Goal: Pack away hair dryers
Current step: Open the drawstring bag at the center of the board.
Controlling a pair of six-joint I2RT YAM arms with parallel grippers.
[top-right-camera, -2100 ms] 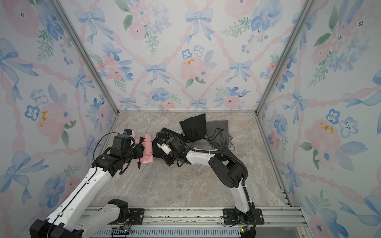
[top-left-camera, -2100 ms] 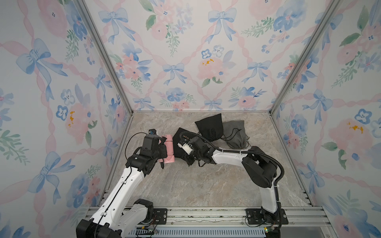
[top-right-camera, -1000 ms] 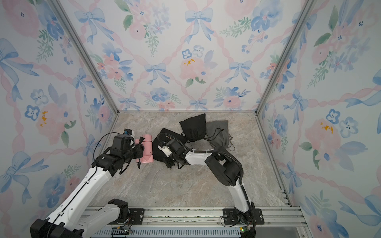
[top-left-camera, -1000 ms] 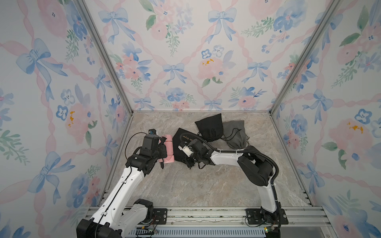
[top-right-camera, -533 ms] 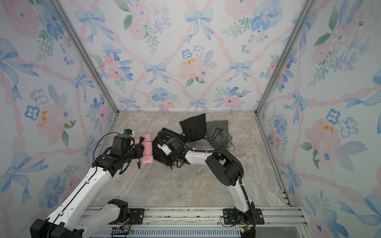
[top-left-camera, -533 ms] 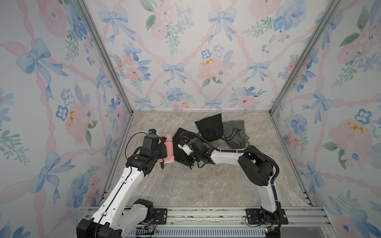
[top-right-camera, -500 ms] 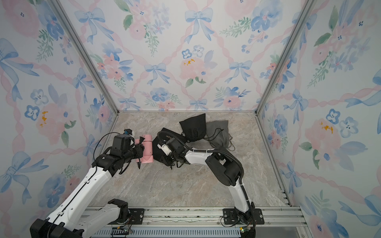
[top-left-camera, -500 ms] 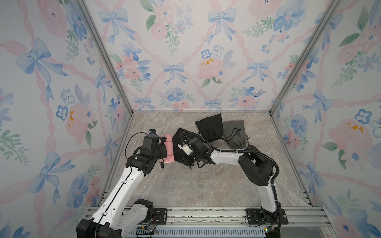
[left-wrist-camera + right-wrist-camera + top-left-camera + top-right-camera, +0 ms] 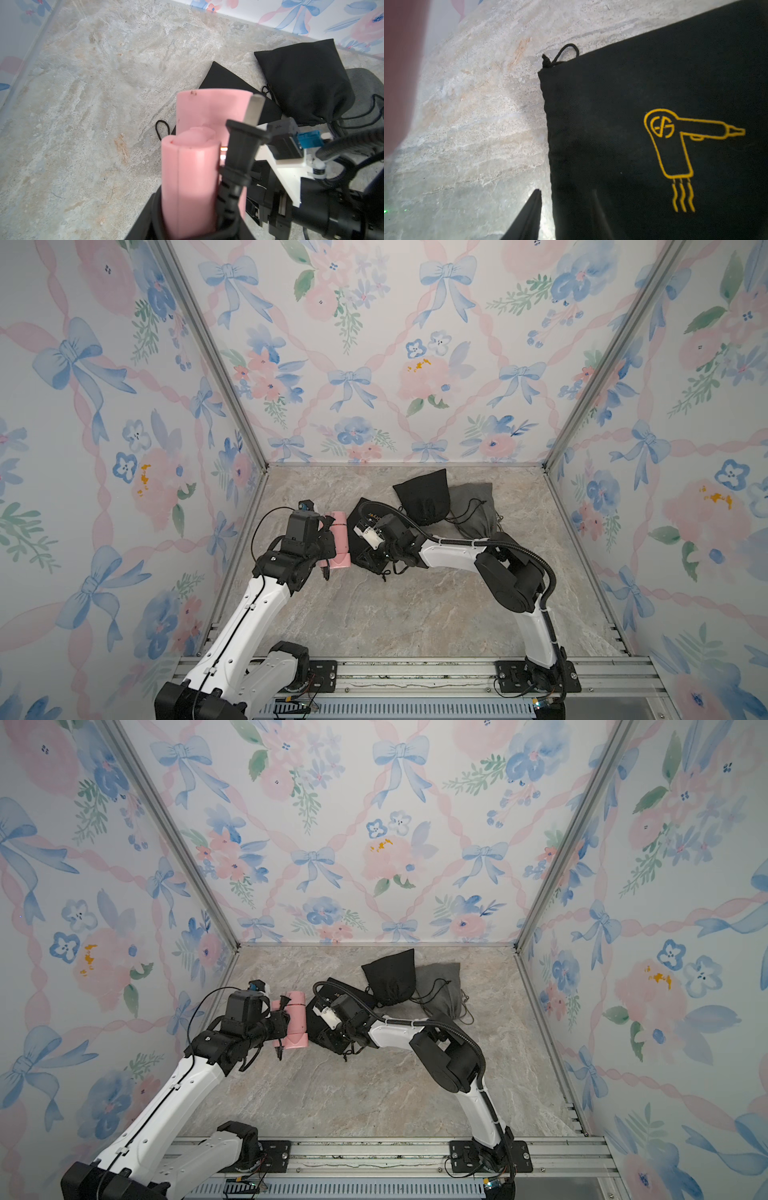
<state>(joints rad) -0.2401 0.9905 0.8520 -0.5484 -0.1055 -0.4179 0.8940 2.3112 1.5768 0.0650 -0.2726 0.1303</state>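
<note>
- In both top views, my left fingers [image 9: 327, 540] are clamping the pink hair dryer [image 9: 341, 537], just beside the flat black pouch [image 9: 362, 509]
- In the left wrist view, the dryer's barrel is pointing toward that pouch
- In the right wrist view, my right fingers [image 9: 529, 218] are standing parted astride the pouch edge, holding nothing; I'm judging they're needing to pinch it open next

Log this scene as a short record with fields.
left pincer: shut on the pink hair dryer, plug alongside
right pincer: open, fingers either side of a pouch edge
flat black pouch: lying on the table, yellow dryer logo up
other pouches: bulging black pouch and grey pouch, side by side at the back
other dryers: none visible
</note>
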